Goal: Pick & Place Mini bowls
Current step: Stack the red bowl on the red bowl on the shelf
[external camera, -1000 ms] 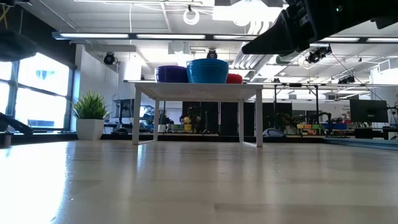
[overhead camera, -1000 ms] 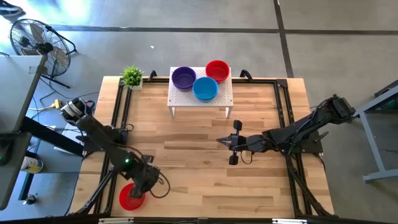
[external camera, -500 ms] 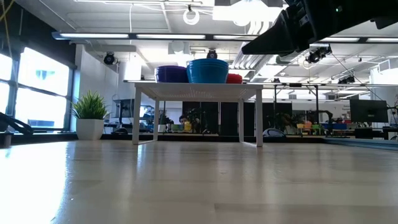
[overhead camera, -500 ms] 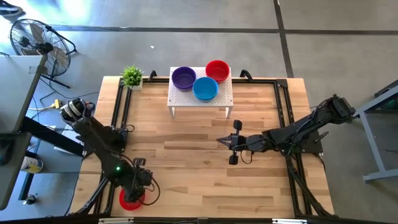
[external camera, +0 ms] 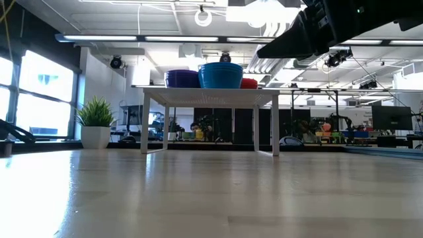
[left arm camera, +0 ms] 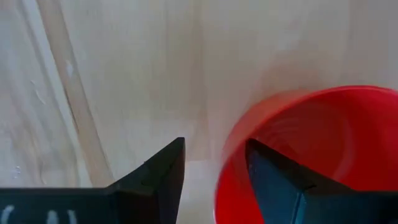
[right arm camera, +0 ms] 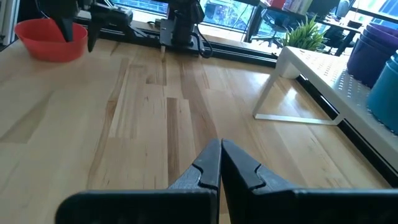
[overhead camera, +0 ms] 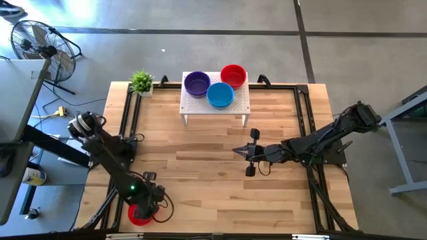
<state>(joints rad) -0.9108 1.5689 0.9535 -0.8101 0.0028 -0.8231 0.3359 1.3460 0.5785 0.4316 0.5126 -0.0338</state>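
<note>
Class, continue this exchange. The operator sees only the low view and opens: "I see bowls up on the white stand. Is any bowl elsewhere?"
Observer: Yes, a red bowl sits on the table, at its left edge.
Operator: Where is the left hand?
Observer: The left hand is open and straddles that bowl's rim, one finger inside, one outside.
Operator: And the right hand?
Observer: The right hand is shut and empty, over the table's middle.
</note>
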